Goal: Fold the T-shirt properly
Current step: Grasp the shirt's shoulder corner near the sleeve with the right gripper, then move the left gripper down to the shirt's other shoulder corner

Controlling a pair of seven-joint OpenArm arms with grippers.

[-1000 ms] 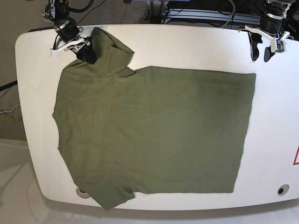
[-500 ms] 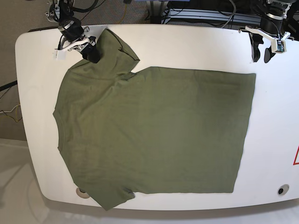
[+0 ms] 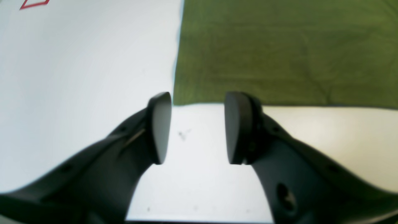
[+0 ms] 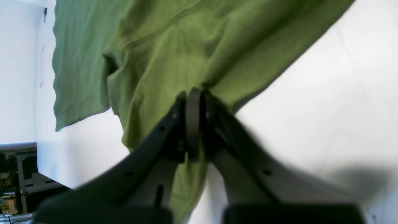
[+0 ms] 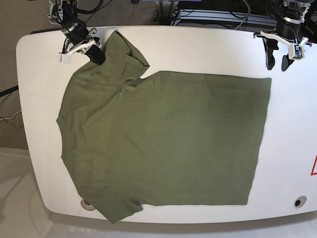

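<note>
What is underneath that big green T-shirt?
The plain olive-green cotton T-shirt lies spread on a white rounded table, whose bare surface shows around it. Anything lying beneath the cloth is covered and cannot be seen.

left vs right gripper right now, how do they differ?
The left gripper has its jaws apart with nothing between them; the right gripper is shut on the T-shirt. The left gripper sits over bare table just off the shirt's hem corner; the right gripper is at the sleeve, bunching the fabric. Both have dark curved fingers.
</note>
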